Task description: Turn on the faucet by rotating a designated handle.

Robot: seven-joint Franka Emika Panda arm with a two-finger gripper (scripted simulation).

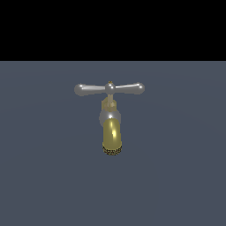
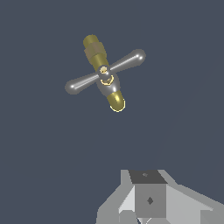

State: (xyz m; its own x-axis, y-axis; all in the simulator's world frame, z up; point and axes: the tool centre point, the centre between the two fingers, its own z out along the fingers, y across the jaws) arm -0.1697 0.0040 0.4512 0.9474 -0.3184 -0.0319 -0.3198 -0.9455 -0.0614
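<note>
The faucet (image 1: 112, 132) stands on the dark grey floor in the middle of the exterior view, its gold curved spout ending in a dark mesh tip. Across its top lies the silver handle (image 1: 109, 89), a crossbar with two knobbed arms and a small brass cap at the centre. No arm or gripper shows in the exterior view. The wrist view looks down on the faucet (image 2: 114, 99) and the handle (image 2: 105, 72) from well above. Only a grey blocky part of my gripper (image 2: 148, 203) shows at that frame's edge, far from the handle. Its fingers are not distinguishable.
A flat dark grey floor (image 1: 176, 176) surrounds the faucet on every side. A black band fills the exterior view above the floor's far edge.
</note>
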